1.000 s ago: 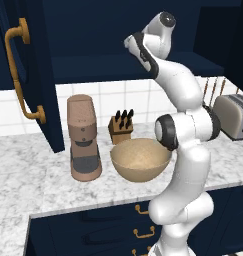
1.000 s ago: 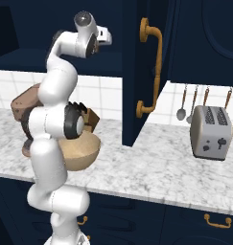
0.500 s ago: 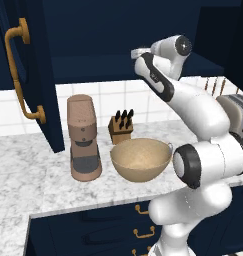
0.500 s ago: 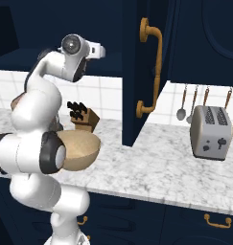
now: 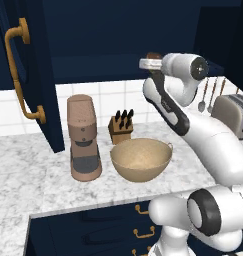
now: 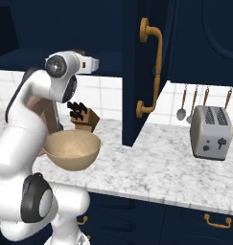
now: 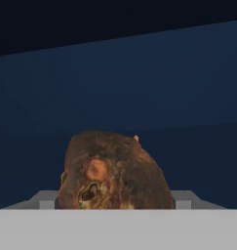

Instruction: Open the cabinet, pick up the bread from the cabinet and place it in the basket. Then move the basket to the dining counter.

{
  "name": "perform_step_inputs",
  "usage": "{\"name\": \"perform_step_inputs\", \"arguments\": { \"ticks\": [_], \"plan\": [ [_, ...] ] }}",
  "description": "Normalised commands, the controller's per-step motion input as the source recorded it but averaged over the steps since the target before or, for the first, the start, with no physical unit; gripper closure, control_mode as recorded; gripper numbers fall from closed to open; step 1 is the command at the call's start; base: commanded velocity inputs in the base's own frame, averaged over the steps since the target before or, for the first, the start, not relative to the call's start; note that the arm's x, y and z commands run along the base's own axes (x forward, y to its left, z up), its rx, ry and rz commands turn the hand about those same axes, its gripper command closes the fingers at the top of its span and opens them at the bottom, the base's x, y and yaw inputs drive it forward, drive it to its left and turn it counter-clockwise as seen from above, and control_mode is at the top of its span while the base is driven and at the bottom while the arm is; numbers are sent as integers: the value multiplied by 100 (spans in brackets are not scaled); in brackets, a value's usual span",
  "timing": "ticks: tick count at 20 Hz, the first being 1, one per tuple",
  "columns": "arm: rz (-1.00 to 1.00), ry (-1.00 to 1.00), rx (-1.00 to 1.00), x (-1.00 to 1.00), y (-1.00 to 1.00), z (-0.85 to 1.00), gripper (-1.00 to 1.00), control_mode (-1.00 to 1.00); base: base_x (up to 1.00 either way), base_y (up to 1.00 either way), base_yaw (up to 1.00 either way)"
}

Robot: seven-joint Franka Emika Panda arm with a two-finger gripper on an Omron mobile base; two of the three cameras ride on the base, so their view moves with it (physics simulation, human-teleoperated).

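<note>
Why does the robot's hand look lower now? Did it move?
Yes. The gripper dropped from above the open cabinet shelf edge to level with it, drawing back out with the bread.

You've got one bread (image 7: 112, 171) lump, held in the gripper. One basket (image 5: 141, 159) on the counter. One coffee machine (image 5: 83, 137) left of it. One knife block (image 5: 121, 126) behind the basket, far side by the wall; you can count about five dark handles in it. One toaster (image 6: 212, 132) at the right. Four utensils (image 6: 182, 104) hang on the wall by the toaster. Two cabinet doors (image 6: 143, 72), both swung open, one brass handle (image 5: 21, 70) each. Three small drawer pulls (image 5: 143, 208) show near the counter's front edge, low down.
</note>
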Motion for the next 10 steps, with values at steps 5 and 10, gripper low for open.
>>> {"name": "perform_step_inputs", "arguments": {
  "ticks": [5, 10],
  "plan": [
    [-3, 0, 3, -100, 2, 19, 100, -100, 0, 0, 0],
    [0, 13, 1, -100, 6, -21, 100, -100, 0, 0, 0]
  ]
}}
